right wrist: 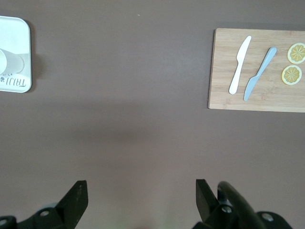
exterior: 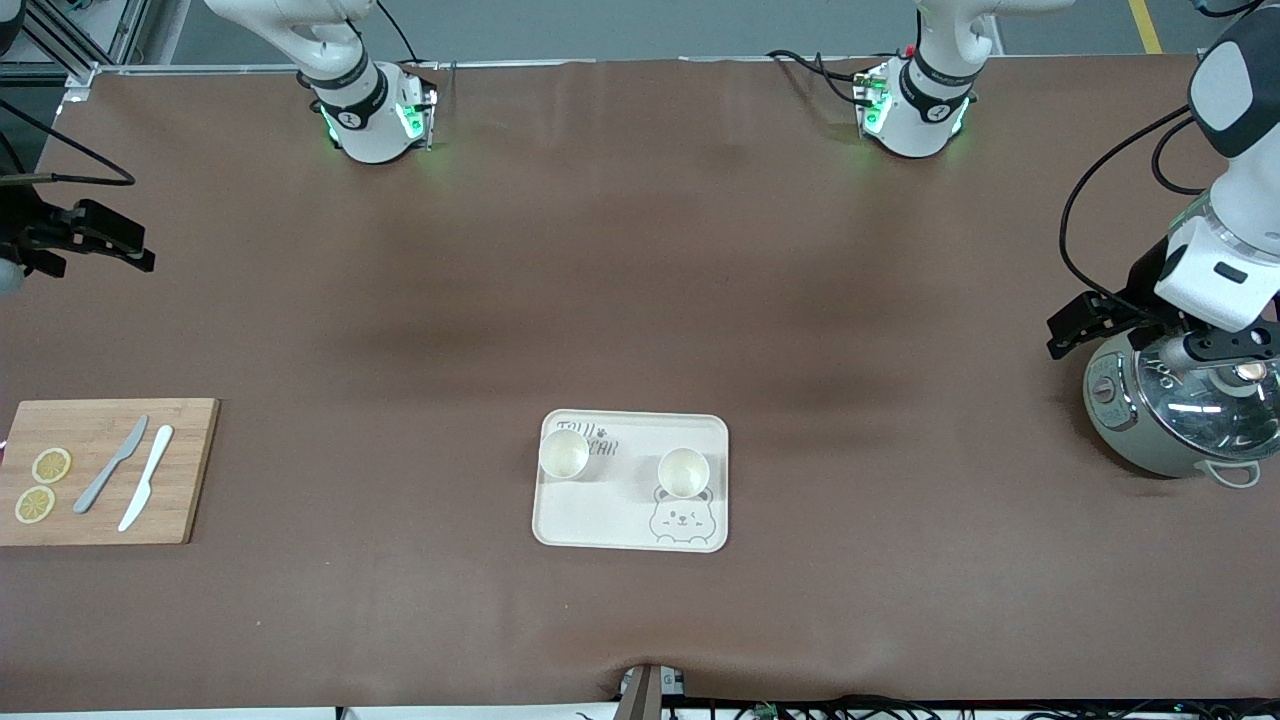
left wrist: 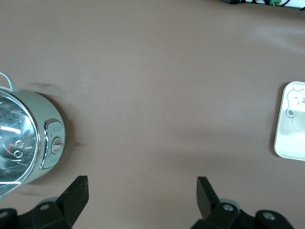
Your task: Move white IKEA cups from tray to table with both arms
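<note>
Two white IKEA cups stand upright on the bear-print tray point(exterior: 600, 520) near the table's middle: one cup point(exterior: 564, 453) at the corner toward the right arm's end, the other cup point(exterior: 683, 472) above the bear drawing. My left gripper point(exterior: 1095, 320) is open and empty, up beside the grey-green pot point(exterior: 1165, 410) at the left arm's end. In the left wrist view it point(left wrist: 141, 188) hangs over bare table. My right gripper point(exterior: 100, 235) is open and empty at the right arm's end, and in the right wrist view it point(right wrist: 141, 191) is over bare table too.
A wooden cutting board point(exterior: 190, 470) with two knives point(exterior: 130, 470) and two lemon slices point(exterior: 42, 485) lies at the right arm's end. The pot with its glass lid point(left wrist: 19, 143) and the tray's edge point(left wrist: 286, 138) show in the left wrist view. The board point(right wrist: 224, 90) and tray point(right wrist: 19, 28) show in the right wrist view.
</note>
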{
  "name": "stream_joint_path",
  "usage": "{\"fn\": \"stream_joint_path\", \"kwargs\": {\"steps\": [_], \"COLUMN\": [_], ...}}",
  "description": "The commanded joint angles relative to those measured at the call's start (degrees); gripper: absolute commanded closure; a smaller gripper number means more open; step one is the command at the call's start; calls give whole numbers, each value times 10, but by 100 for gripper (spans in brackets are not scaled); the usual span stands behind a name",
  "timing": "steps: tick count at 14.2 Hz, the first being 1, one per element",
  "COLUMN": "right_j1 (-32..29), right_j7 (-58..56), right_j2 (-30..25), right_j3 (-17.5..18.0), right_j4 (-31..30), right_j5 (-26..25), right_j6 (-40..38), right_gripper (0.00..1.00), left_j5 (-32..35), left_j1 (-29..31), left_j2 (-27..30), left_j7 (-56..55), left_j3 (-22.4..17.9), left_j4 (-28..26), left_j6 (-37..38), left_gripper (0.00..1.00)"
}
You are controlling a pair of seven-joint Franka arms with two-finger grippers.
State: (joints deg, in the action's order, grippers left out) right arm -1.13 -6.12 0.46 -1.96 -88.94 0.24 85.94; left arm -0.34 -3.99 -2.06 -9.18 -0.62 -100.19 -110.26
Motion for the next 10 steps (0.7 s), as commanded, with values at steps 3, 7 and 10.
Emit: {"fn": "stream_joint_path", "kwargs": {"steps": [3,7,10], "right_j1": [-9,-13,-18], "right_j7": [-1,0,-2], "right_j2": [11,11,17], "right_j3": [9,8,8], "right_j4": [17,17,18], "right_j5": [-7,-7,-2], "right_j6": [-10,-10,-9], "right_gripper": [0,0,0], "left_j5": [-22,-17,-22], "left_j1": [10,0,2], "left_j2": [-8,-14,-17], "left_j7": [8,0,-3], "left_j3": [0,2,4], "left_j4": [21,28,30], "left_j6": [13,13,13], "left_gripper": [0,0,0]}}
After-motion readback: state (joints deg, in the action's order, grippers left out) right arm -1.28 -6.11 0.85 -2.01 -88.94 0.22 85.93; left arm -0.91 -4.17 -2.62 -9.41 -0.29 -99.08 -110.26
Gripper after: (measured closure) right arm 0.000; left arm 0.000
